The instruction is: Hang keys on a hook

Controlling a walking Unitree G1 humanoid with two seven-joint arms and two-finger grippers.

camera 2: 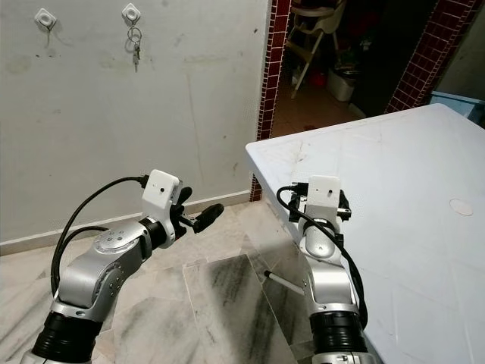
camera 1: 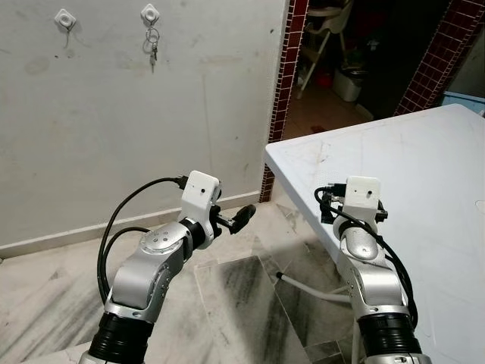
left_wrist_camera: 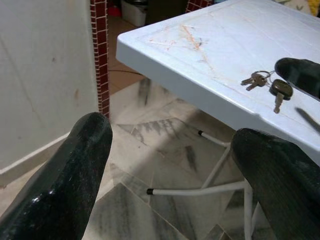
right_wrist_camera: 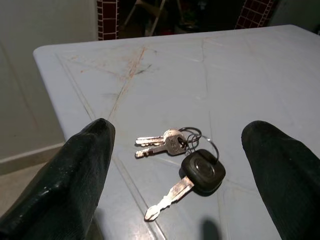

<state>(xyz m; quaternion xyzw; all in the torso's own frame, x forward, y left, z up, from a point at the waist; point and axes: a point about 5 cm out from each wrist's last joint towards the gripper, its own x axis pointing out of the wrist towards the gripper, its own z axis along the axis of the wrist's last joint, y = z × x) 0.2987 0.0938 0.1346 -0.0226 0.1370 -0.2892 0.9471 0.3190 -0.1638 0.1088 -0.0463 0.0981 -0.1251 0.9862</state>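
A: Where's the key bunch (right_wrist_camera: 181, 165)?
B: Flat on the white table (camera 1: 424, 174), nr its corner. Two plain keys + one black-headed, on rings.

A: Right gripper (right_wrist_camera: 180, 175)?
B: Just above table edge, fingers wide apart either side of the bunch, holding nothing.

A: Left gripper (left_wrist_camera: 170, 170)?
B: Off the table, over floor beside its corner. Spread wide, empty.

A: Hooks?
B: Two white hooks (camera 1: 65, 18) on wall beyond table; right-hand hook (camera 1: 150, 13) has other keys (camera 1: 153, 47) hanging.

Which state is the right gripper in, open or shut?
Open: the right gripper has its fingers spread wide over the keys lying on the table.
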